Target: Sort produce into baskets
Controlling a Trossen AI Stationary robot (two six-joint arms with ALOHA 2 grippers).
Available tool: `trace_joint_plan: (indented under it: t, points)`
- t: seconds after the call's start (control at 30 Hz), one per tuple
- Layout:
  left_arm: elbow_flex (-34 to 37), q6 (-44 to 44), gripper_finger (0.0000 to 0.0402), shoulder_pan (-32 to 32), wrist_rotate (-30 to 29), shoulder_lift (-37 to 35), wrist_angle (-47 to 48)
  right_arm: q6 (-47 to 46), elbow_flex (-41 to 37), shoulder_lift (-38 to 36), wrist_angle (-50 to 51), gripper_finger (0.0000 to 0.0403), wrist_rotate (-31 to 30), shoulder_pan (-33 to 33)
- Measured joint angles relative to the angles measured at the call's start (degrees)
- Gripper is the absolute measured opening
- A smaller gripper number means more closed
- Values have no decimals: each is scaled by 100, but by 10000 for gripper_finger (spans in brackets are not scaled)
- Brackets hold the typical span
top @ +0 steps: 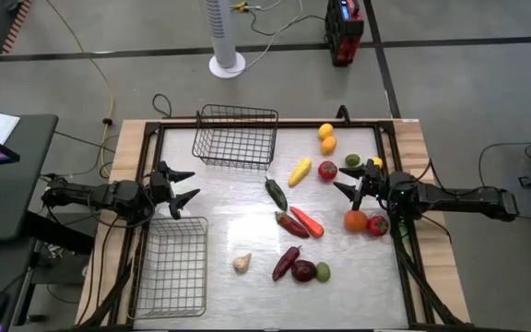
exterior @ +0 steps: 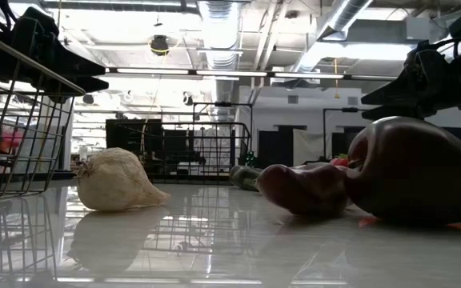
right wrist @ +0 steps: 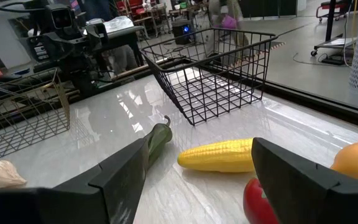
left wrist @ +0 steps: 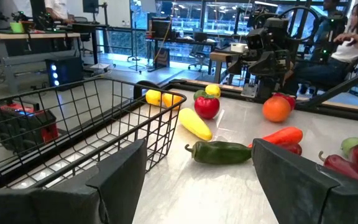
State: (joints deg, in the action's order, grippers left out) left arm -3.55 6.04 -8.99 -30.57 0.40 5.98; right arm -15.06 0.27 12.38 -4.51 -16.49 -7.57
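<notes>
Produce lies scattered on the white table: a lemon (top: 325, 131), an orange (top: 328, 145), a corn cob (top: 299, 171), a tomato (top: 326, 170), a green pepper (top: 276, 194), a carrot (top: 307, 221), garlic (top: 241, 263) and an eggplant (top: 303, 271). One wire basket (top: 236, 136) stands at the far edge. A second basket (top: 171, 267) stands at the near left. My left gripper (top: 190, 186) hovers open at the table's left edge, between the two baskets. My right gripper (top: 347, 189) hovers open at the right edge, beside an orange (top: 355, 220) and a tomato (top: 377, 224). Neither holds anything.
A raised dark frame (top: 390, 148) runs round the table. Bare tabletop (top: 229, 217) lies between the left gripper and the produce. A white fan stand (top: 227, 63) and a red device (top: 343, 32) stand on the floor beyond the far edge. A person (left wrist: 353, 37) sits beyond the table.
</notes>
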Motion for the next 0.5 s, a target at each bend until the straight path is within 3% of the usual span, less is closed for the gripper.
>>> trace_joint_plan:
  t: [0.5]
  points:
    - [24,1315,279,2,-1,0,-223,-140,2,-2,-100,313,-2,-1]
